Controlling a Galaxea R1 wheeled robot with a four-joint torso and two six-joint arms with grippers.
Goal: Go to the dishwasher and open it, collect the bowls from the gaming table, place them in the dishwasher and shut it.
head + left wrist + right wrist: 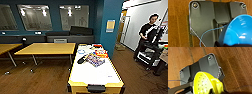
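Bowls are off the gaming table [95,75] and up at the robot's wrists: the blue bowl [238,31] sits large before the left wrist camera, its hollow turned toward the lens, and the yellow-green bowl [205,84] sits just as close before the right wrist camera, speckled inside and tipped on edge. Each looks carried by its own arm, the left claw grasping the blue one and the right claw grasping the yellow-green one, though the fingers themselves are hard to make out, so how wide they stand cannot be told. Under both bowls lies the robot's dark grey base with wooden floor [238,65] around it, not a tabletop, which suggests the arms hang low beside the robot. In the head view the gaming table stretches straight away from the robot, its long axis pointing forward, the black end slot [96,88] nearest and a scatter of colourful packets [96,58] at its far half. A wooden table [47,48] stands to its left, and a person [147,35] with a control rig stands well off to the right. With collecting seemingly done, the remaining relation that matters is where the dishwasher lies, and these pictures give no clue to that.
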